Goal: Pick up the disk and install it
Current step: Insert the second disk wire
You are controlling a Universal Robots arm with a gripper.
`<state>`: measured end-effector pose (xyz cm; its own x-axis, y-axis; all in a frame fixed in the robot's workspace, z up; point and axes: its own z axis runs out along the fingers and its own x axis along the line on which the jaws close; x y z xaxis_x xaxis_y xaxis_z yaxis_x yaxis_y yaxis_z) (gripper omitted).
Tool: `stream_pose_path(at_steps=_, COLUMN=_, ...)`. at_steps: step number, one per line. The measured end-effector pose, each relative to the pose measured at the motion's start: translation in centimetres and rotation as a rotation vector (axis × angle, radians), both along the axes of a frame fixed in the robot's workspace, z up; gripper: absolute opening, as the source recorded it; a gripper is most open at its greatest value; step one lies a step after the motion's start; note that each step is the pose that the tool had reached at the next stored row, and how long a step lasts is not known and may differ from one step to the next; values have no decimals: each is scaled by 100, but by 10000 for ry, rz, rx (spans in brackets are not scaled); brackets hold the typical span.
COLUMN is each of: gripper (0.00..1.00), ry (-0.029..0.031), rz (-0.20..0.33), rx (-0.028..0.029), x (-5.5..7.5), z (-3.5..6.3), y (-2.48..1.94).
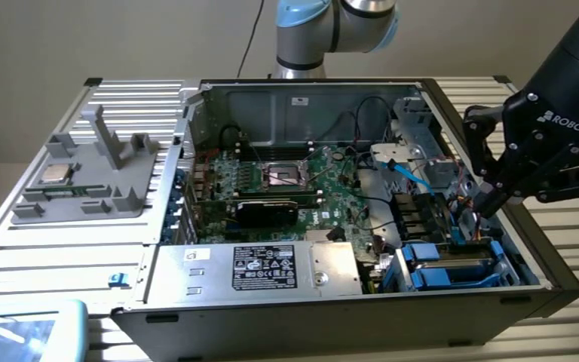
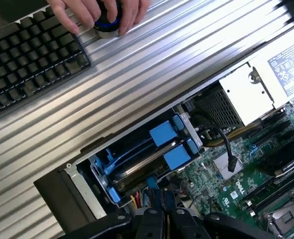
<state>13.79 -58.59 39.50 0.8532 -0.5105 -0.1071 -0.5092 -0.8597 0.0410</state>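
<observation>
Hovering hand: fingers pressed together, holding nothing, above the drive bay.
Drive bay: disk seated inside.
Wrist view: person's hand beside keyboard.

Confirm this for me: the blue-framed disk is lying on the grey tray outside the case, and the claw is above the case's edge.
One detail is wrong. The disk is not on the grey tray. It sits inside the case, in the corner toward the exterior view's lower right, as the exterior view shows. The claw is indeed above the case's edge.
</observation>
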Motion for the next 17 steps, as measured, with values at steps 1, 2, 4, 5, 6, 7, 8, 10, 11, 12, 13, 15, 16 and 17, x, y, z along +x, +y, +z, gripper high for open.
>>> stream_pose_path(at_steps=1, gripper=11, ry=-2, rz=155, rx=17, x=0, z=0, y=0)
stream_pose_path(at_steps=2, gripper=11, ry=-5, rz=313, rx=30, x=0, z=1, y=0)
stream_pose_path(at_steps=4, gripper=11, ry=-18, rz=630, rx=56, x=1, z=1, y=0)
stream_pose_path(at_steps=5, gripper=11, ry=-37, rz=776, rx=69, x=1, z=0, y=0)
stream_pose_path(at_steps=6, gripper=11, ry=-72, rz=923, rx=85, x=0, z=1, y=0)
stream_pose_path(at_steps=7, gripper=11, ry=-147, rz=1048, rx=111, x=0, z=0, y=0)
stream_pose_path(at_steps=8, gripper=11, ry=-252, rz=1155, rx=131, x=1, z=0, y=1)
stream_pose_path(at_steps=10, gripper=11, ry=-468, rz=1355, rx=165, x=0, z=0, y=0)
stream_pose_path(at_steps=11, gripper=11, ry=-589, rz=1450, rx=179, x=0, z=1, y=0)
stream_pose_path(at_steps=12, gripper=11, ry=-691, rz=1555, rx=195, x=0, z=0, y=0)
stream_pose_path(at_steps=13, gripper=11, ry=-764, rz=1673, rx=215, x=0, z=1, y=0)
stream_pose_path(at_steps=15, gripper=11, ry=-894, rz=1927, rx=260, x=0, z=1, y=0)
stream_pose_path(at_steps=16, gripper=11, ry=-963, rz=2054, rx=281, x=0, z=0, y=0)
stream_pose_path(at_steps=17, gripper=11, ry=-1035, rz=2178, rx=297, x=0, z=-1, y=0)
